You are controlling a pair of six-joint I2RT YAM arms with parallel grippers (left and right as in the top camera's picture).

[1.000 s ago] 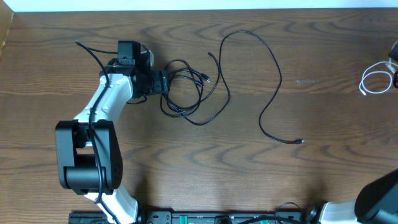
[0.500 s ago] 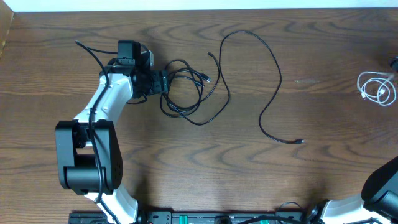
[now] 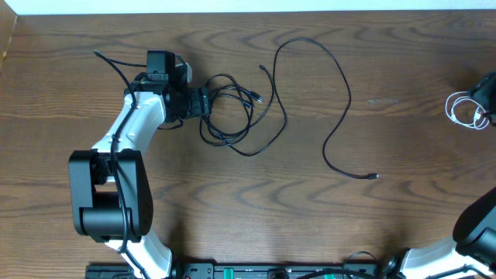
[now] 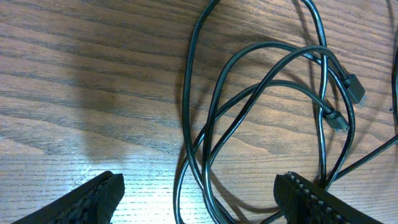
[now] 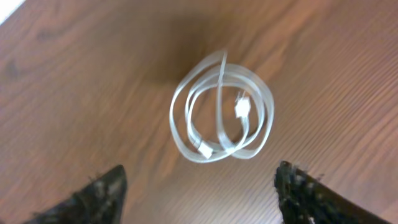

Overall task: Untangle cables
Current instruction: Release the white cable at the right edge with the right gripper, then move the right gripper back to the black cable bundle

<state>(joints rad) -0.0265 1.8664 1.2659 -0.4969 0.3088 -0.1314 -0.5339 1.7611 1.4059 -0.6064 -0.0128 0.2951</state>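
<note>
Brown wood-grain bench [image 3: 232, 209] is carrying all the cables: the tangled black cable [image 3: 230, 115] is lying toward 10 o'clock, the loose black cable [image 3: 348, 93] is curving toward 1 o'clock, the white cable [image 5: 221, 112] is coiling at 3 o'clock. My left hand [image 3: 206, 103] is hovering with fingers apart at the tangle's 9 o'clock side; my right hand [image 5: 199, 199] is gaping apart above the white coil, gripping nothing

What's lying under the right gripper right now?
The white cable, loosely coiled on the table below the open right gripper, both plug ends showing. In the overhead view the gripper covers part of the coil.
</note>
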